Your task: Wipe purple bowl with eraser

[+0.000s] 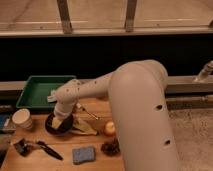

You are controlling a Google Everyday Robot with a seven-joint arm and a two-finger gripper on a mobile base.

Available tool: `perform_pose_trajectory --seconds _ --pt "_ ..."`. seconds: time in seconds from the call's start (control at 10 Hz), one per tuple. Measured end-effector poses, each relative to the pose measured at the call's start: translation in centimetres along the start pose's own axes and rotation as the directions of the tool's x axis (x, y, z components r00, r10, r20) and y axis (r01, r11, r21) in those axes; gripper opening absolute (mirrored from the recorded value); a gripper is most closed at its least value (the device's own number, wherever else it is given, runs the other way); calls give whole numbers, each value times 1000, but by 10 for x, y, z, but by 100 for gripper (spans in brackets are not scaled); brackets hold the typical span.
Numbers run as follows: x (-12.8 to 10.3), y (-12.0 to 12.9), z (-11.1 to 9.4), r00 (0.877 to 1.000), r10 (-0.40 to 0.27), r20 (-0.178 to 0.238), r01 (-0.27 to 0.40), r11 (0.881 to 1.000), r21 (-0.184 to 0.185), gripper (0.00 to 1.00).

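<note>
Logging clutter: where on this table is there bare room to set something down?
The gripper sits over the purple bowl. Bare wood: the strip between beige cup and black tool, and the front edge left of the blue sponge. The green tray floor looks bare at its left. Crowded right of the bowl, around the yellow pieces.

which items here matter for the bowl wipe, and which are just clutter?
In the job:
purple bowl
eraser, inside the bowl
claw, reaching down into the bowl at the eraser

Lying about:
green tray
beige cup
blue-grey sponge
flat yellow pieces
black tool
</note>
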Motion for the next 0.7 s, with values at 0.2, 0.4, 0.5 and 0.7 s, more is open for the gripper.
perform_pose_trajectory --seconds 0.2,0.4,0.5,0.7 --pt "-9 1 -5 1000 -28 -11 28 1000 0 0" --pt "-36 -2 -7 996 -84 -31 84 996 0 0" --pt "-52 -4 -5 993 -111 -36 111 994 -2 0" --pt "-74 -8 2 986 -157 -48 156 988 -16 0"
